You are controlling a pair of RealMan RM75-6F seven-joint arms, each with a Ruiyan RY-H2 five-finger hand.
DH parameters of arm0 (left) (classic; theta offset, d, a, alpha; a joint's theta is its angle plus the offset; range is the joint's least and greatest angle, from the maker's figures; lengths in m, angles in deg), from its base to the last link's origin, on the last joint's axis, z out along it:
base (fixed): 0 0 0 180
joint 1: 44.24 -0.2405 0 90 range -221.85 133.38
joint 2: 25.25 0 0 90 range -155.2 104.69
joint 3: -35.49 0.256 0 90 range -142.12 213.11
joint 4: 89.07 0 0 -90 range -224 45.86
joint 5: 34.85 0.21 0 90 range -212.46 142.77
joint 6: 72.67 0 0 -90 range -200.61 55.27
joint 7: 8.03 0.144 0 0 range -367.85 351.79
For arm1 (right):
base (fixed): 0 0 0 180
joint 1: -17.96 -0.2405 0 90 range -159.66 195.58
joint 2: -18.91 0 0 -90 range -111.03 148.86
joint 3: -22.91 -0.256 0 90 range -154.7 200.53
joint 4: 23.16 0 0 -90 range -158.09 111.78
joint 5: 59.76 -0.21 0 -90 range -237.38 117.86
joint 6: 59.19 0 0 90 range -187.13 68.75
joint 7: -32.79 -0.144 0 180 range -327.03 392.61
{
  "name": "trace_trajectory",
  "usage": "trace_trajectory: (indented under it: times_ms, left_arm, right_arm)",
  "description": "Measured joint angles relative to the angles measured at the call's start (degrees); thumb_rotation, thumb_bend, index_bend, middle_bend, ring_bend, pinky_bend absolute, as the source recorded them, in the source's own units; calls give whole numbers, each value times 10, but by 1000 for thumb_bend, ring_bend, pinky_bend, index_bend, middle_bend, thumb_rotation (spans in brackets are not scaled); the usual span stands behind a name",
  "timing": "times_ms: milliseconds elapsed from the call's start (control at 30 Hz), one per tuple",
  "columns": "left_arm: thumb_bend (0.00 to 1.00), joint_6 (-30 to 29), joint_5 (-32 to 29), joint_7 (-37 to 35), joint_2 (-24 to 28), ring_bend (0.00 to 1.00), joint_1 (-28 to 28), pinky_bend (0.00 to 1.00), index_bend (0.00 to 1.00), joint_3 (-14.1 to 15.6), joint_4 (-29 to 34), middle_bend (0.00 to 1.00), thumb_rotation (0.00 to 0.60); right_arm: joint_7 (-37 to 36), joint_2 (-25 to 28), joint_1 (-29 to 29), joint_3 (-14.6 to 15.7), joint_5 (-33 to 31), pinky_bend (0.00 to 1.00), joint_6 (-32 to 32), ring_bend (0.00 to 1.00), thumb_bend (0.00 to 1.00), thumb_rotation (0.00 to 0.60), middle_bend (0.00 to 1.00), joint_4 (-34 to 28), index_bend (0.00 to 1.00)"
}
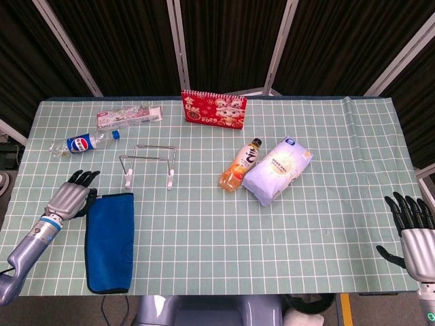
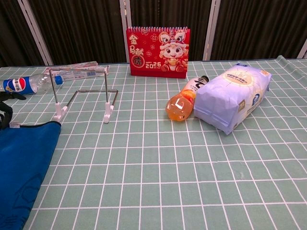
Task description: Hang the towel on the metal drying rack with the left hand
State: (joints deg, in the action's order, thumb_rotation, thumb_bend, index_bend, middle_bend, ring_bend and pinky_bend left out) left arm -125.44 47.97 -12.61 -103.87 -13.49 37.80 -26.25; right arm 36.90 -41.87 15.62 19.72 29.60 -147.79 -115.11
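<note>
Cut off by the chest view's left and bottom edges: towel (image 2: 24, 167); left hand (image 2: 5, 108) barely showing, grasp unreadable there.

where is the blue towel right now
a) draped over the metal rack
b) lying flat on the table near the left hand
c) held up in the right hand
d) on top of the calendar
b: the blue towel lies flat on the table mat, beside the left hand, in front of the bare metal rack.
</note>
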Motion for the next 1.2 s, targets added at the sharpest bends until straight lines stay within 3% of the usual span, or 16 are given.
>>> trace_trajectory:
  times_ms: [100,167,600,1200]
  left_arm:
    - [507,2,-4,-19,-2,0,-2,0,86,-3,-9,0,600]
    - [484,0,-4,-34,0,0,-3,0,47,-5,-12,0,600]
    - [483,23,-18,-22,9,0,7,0,257,-18,26,0,600]
    - [483,63,-62,46,-40,0,43,0,271,-47,50,0,600]
  right_arm:
    - [-1,1,0,0,0,0,0,0,0,600,0,0,25]
    - [-2,1,0,0,0,0,0,0,0,600,0,-1,25]
    - [-1,2,-1,2,2,0,2,0,0,600,0,-3,26]
    - [-4,2,-5,-2,-11,0,13,0,0,600,0,1,26]
